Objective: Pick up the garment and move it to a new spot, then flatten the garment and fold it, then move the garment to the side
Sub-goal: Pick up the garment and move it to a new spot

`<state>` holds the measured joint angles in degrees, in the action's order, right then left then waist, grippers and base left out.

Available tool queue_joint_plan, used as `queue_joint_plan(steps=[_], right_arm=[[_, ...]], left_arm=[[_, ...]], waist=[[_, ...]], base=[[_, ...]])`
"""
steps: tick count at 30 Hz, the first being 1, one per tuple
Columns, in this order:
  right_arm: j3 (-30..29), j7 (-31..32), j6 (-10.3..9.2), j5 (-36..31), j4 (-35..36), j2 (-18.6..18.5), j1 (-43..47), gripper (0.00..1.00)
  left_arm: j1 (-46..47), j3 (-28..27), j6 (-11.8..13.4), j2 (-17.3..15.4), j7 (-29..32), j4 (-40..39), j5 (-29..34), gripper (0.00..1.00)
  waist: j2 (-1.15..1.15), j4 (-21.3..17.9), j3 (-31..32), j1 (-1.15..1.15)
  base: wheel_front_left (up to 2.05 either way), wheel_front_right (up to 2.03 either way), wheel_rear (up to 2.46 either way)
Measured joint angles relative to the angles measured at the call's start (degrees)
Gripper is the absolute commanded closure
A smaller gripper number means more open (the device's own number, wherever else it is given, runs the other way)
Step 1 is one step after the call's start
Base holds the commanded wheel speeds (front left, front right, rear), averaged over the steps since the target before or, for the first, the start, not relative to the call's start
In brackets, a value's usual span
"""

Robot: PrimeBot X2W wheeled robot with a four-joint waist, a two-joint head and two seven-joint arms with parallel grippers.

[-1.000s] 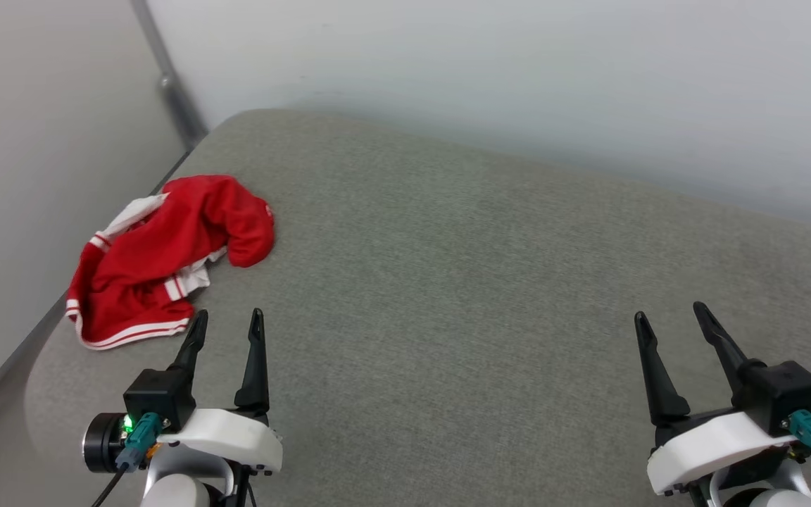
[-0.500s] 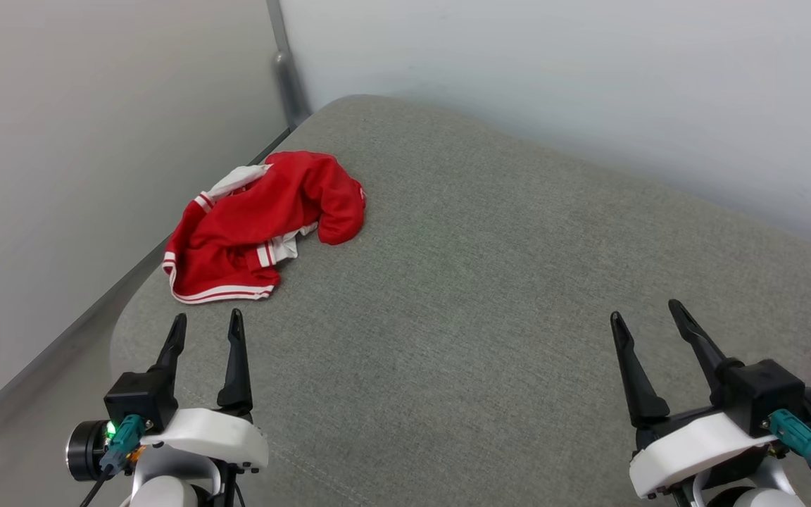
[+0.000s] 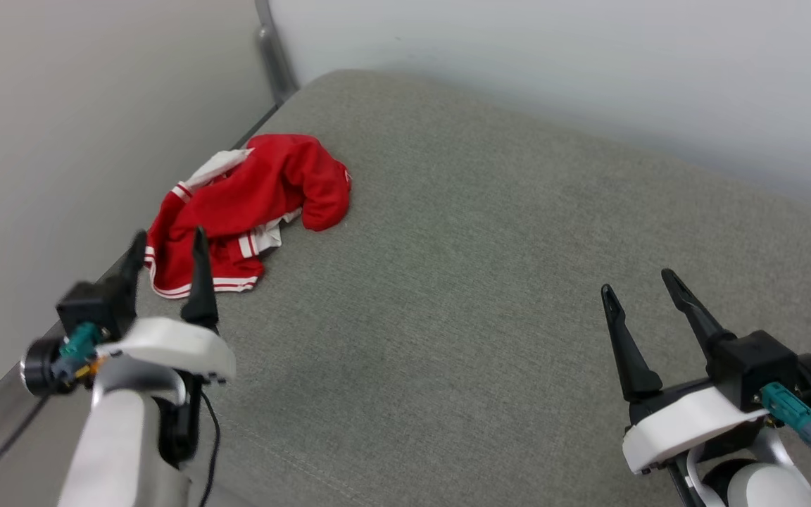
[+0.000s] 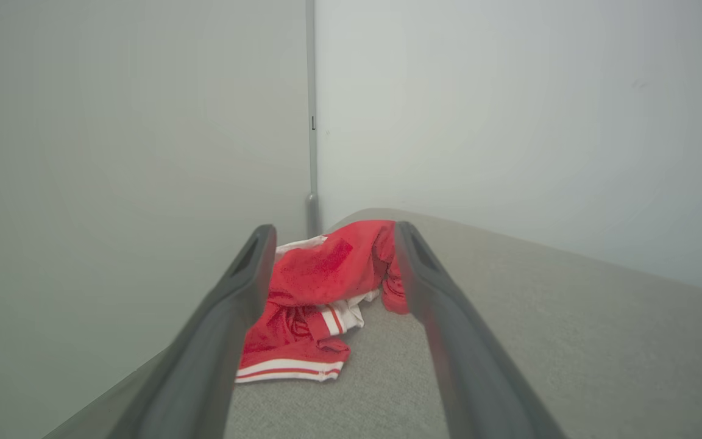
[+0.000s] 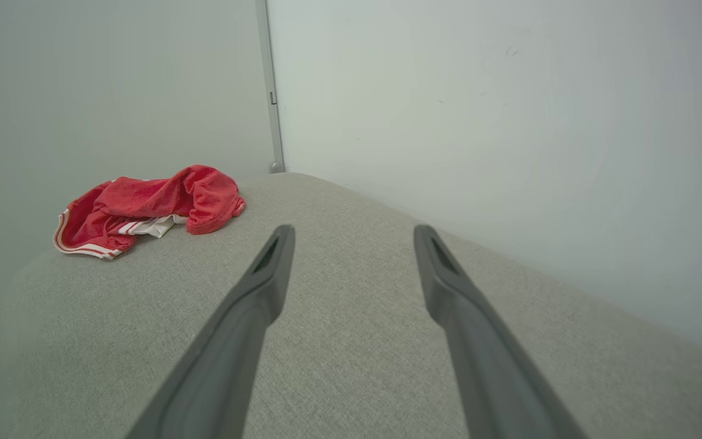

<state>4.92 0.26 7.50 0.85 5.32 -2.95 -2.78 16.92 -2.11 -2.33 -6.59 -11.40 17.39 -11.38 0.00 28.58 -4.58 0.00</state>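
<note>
- The left gripper [image 3: 170, 236] has lifted out of its low pose and reached forward. A moment ago its tips stopped short of the cloth; now, from the head view, they overlap the near striped hem. The whole view has swung as well, so part of that shift is the camera's.
- I read this as the approach for the first pick-up. Nothing is grasped yet, and the heap looks as crumpled as before.
- Its two fingers stand spread wide, with nothing between them.
- The garment [image 3: 250, 204] lies bunched on the grey table top, straight ahead of those fingers and a little below the tips.
- I cannot tell whether the tips touch the cloth.
- The right gripper [image 3: 636, 282] hovers, spread and empty too; the garment is well off to its left and ahead.
</note>
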Motion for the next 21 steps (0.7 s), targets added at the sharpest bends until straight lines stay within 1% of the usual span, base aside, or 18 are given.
queue_joint_plan(steps=[1, 5, 7, 10, 14, 17, 21], right_arm=[[0.23, 0.40, 0.00, -0.29, 0.49, 0.01, -0.49, 0.00], [0.65, 1.81, 0.00, -1.26, 2.77, -0.40, -2.92, 0.00], [0.78, 2.32, 0.00, -1.44, 3.94, -1.02, -4.32, 0.00], [0.62, 2.90, 0.00, -1.45, 5.70, -1.94, -6.39, 0.00], [0.48, 3.27, 0.00, -1.44, 7.65, -2.76, -9.16, 0.00], [0.64, 3.25, 0.00, -1.42, 8.18, -3.00, -10.80, 0.00], [0.78, 2.92, 0.00, -1.24, 8.40, -3.21, -12.72, 0.00]], left_arm=[[2.03, -0.37, 0.32, -0.70, 1.13, -0.23, -0.01, 0.00], [10.55, -1.94, 0.33, -3.91, 6.37, -0.93, -1.12, 0.00], [14.90, -2.92, 0.23, -5.90, 10.26, -0.88, -2.04, 0.00], [20.79, -4.23, -0.37, -9.18, 17.23, 0.29, -3.83, 0.00], [26.81, -5.73, -1.19, -13.37, 29.03, 4.64, -6.78, 0.00], [29.49, -7.25, -1.20, -16.42, 37.15, 8.57, -8.95, 0.00], [30.99, -8.45, -1.18, -19.30, 45.84, 13.38, -11.09, 0.00]], waist=[[0.00, -0.41, -0.70, 0.00], [0.00, -2.47, -4.18, 0.00], [0.00, -3.75, -6.34, 0.00], [0.00, -5.79, -9.93, 0.00], [0.00, -8.55, -15.22, 0.01], [0.00, -10.65, -19.02, 0.01], [0.00, -13.39, -23.55, 0.01]], base=[[0.00, 0.00, 0.00], [0.00, 0.00, 0.00], [0.00, 0.00, 0.00], [0.00, 0.00, 0.00], [0.00, 0.00, 0.00], [0.00, 0.00, 0.00], [0.00, 0.00, 0.00]])
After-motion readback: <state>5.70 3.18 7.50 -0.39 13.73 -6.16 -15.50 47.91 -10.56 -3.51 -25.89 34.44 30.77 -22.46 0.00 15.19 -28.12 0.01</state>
